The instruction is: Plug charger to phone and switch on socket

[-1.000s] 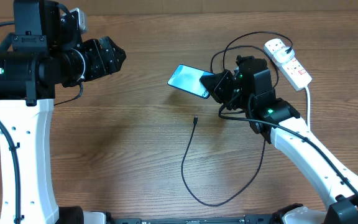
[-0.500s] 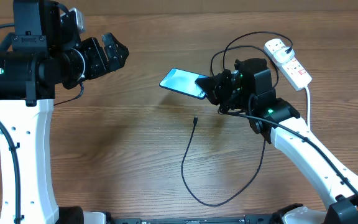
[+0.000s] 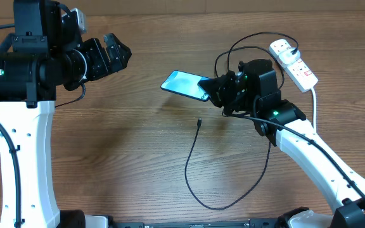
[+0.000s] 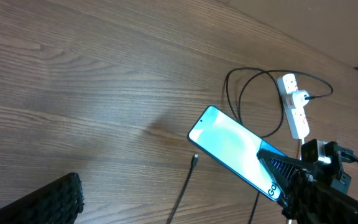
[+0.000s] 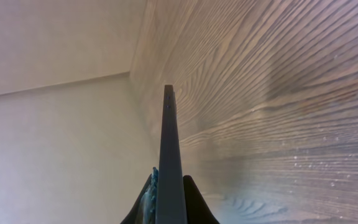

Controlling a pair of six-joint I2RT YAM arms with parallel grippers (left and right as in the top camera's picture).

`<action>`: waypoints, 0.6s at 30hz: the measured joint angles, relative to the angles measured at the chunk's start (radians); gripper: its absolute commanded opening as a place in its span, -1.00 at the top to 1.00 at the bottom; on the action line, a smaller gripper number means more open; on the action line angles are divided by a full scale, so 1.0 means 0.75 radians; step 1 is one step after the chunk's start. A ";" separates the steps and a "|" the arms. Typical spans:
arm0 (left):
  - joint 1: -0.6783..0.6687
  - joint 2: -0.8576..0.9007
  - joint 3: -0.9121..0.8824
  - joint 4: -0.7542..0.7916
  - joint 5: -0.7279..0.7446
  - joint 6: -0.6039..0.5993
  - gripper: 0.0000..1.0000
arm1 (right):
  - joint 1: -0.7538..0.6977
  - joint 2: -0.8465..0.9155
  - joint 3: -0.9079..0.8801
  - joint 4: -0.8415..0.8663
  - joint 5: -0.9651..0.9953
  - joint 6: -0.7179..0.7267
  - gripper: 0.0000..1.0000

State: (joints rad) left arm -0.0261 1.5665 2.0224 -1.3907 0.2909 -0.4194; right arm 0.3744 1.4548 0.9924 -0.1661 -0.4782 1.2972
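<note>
While the right gripper (image 3: 217,88) stays out of contact with the wood, it is clamped on one short end of the phone (image 3: 184,83) and holds it clear of the worktop (image 3: 125,164), screen lit and tilted, roughly midway across and nearer the far edge. The right wrist view looks straight along the phone's thin side, with a fingertip (image 5: 194,200) pressed on each face.

The step in hand looks like presenting the phone for plugging. The charger (image 3: 192,161) lies in a loose loop toward the near edge. Its connector tip (image 3: 198,123) rests free on the wood, just nearward of the phone and apart from it. The other end runs to the socket (image 3: 294,62) by the far right corner, where a white plug (image 4: 301,97) appears seated.

The left gripper (image 3: 115,53) hangs over the far left part of the worktop with its fingers spread wide and empty, well apart from the cable. My guess is that it must come across, pinch the cable just behind the tip, and line it up with the phone's free end. Whether the port sits there I cannot tell. The socket's switch is too small to read.

The surface is brown wood-grain, matte and bare apart from these things. A pale wall (image 5: 55,124) stands beyond it.
</note>
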 measured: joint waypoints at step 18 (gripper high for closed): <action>0.000 0.000 0.000 0.000 0.000 0.000 -0.99 | 0.000 0.000 0.000 0.020 -0.101 0.045 0.93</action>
State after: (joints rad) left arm -0.0261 1.5665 2.0224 -1.3907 0.2909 -0.4194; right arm 0.3744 1.4548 0.9924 -0.1509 -0.5541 1.3312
